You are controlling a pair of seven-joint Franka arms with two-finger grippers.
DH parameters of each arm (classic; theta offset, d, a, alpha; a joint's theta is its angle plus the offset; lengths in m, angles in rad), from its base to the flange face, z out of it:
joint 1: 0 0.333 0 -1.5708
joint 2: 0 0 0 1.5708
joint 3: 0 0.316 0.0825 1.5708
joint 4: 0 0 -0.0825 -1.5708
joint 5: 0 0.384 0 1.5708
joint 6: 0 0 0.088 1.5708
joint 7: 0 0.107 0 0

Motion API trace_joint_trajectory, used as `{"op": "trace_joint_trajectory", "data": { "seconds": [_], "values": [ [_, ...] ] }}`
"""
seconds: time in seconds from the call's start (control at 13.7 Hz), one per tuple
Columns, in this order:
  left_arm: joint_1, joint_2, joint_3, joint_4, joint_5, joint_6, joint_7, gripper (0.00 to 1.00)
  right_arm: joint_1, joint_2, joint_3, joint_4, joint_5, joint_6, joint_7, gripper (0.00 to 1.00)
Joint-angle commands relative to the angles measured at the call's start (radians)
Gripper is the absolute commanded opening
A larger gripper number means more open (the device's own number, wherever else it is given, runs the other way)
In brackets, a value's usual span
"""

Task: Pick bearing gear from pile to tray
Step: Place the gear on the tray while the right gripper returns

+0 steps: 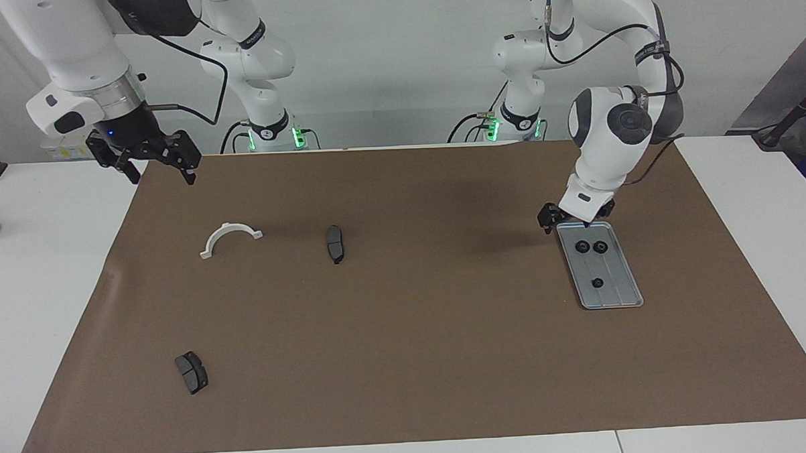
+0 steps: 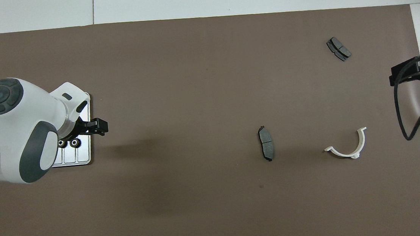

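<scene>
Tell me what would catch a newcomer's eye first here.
The left gripper hangs low over the inner long side of the tray, which lies toward the left arm's end of the table and holds three small black gears. Toward the right arm's end lie a white half-ring and two brake pads, with the right gripper waiting raised above the mat's side edge.

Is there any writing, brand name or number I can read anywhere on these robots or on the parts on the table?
None can be read.
Black bands on the arms' white joints carry pale lettering, too small to read.
The tray, the three gears in it, both brake pads and the white half-ring show no markings.
</scene>
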Motion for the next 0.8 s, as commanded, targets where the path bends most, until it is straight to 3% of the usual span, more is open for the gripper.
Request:
{"op": "trace_joint_trajectory", "data": {
  "seconds": [0.0,0.58,0.73],
  "values": [
    [0.001,-0.04,0.015,0.039,-0.011,-0.048,0.0,1.0,-0.002,-0.021,0.005,-0.024,-0.015,-0.003,-0.004,1.0],
    [0.123,-0.064,0.034,0.383,-0.075,-0.381,0.159,1.0,-0.006,-0.029,0.005,-0.037,-0.013,0.001,-0.068,1.0],
    [0.132,-0.07,0.036,0.392,-0.073,-0.407,0.193,1.0,-0.008,-0.029,0.005,-0.037,-0.013,0.001,-0.072,1.0]
  ]
}}
